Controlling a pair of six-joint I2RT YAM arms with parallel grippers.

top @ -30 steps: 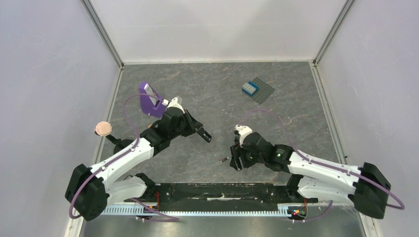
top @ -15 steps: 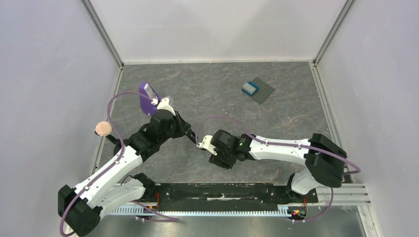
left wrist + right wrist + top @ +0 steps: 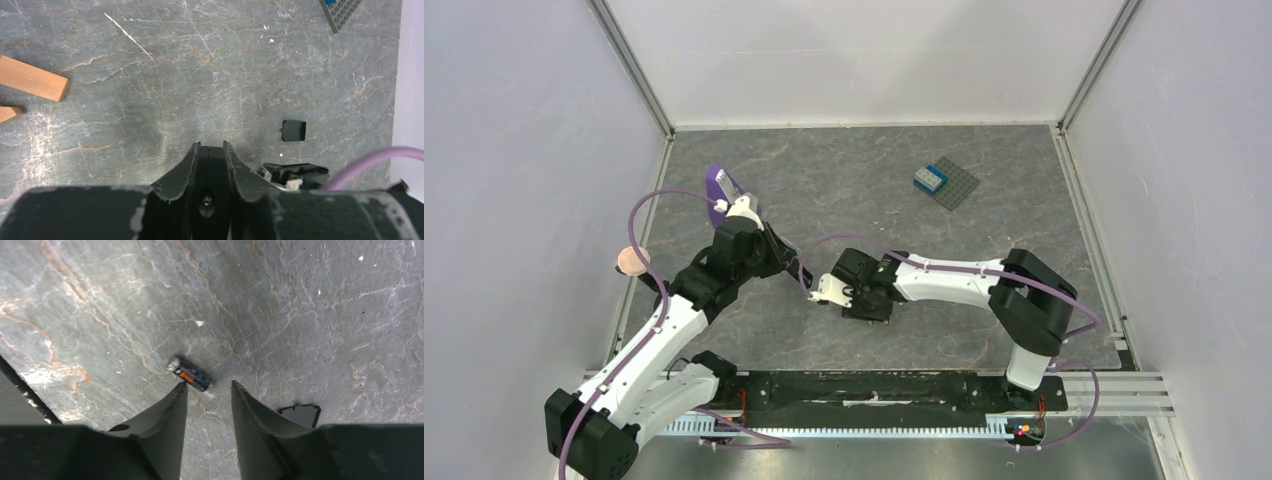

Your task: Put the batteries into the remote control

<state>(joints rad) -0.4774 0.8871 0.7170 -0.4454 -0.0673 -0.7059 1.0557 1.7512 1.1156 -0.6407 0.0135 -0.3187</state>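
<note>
Closing our parted right claw (image 3: 209,385) could flick the battery (image 3: 189,373) beyond its tips. Left claw (image 3: 210,145) clamps the remote control (image 3: 210,167).

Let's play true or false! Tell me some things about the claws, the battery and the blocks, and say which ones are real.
1. The battery lies on the table just ahead of the right claw. True.
2. The right claw is squeezing the battery. False: its jaws stand apart and the battery lies loose on the table.
3. The left claw is shut on the black remote control. True.
4. The brick on the grey baseplate is red. False: it is blue.
5. The wooden blocks are stacked on the baseplate. False: they lie on the table, well away from it.
</note>
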